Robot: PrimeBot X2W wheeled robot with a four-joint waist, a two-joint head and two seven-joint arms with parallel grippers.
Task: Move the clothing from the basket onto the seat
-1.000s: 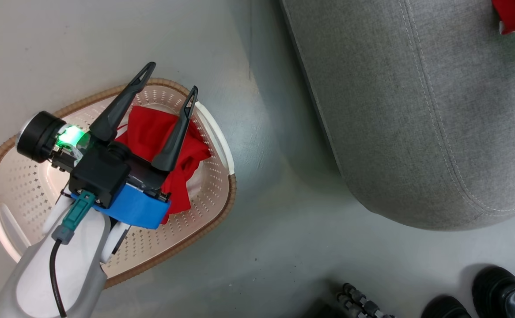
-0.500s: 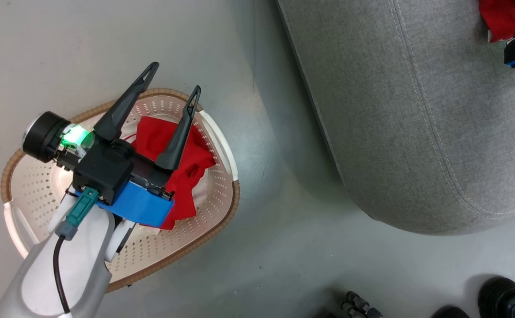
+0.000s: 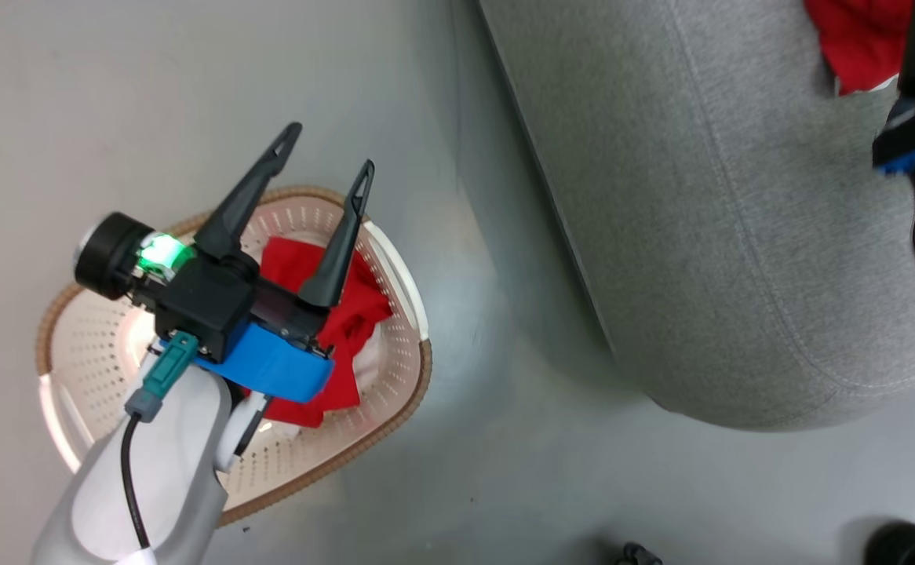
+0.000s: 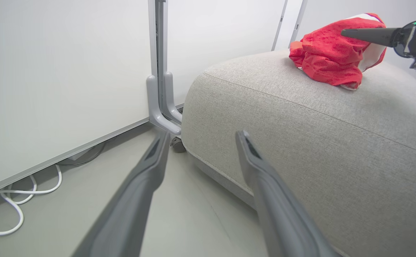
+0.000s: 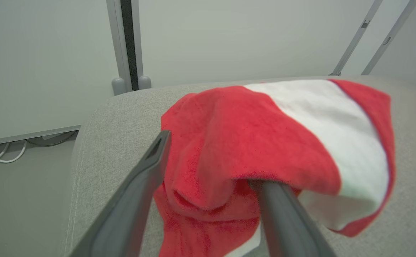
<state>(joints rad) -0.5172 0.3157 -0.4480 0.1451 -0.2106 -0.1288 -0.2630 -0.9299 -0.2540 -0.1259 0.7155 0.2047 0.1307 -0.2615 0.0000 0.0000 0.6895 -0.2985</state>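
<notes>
With left gripper (image 3: 330,149) spread empty above the basket (image 3: 81,353) and right gripper (image 5: 211,160) parted at one red garment (image 4: 325,57) lying on the seat (image 3: 701,235), judged half done, second garment (image 3: 293,263) left in basket.

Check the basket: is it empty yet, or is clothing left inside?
Not empty: one red garment lies bunched inside the basket.
</notes>
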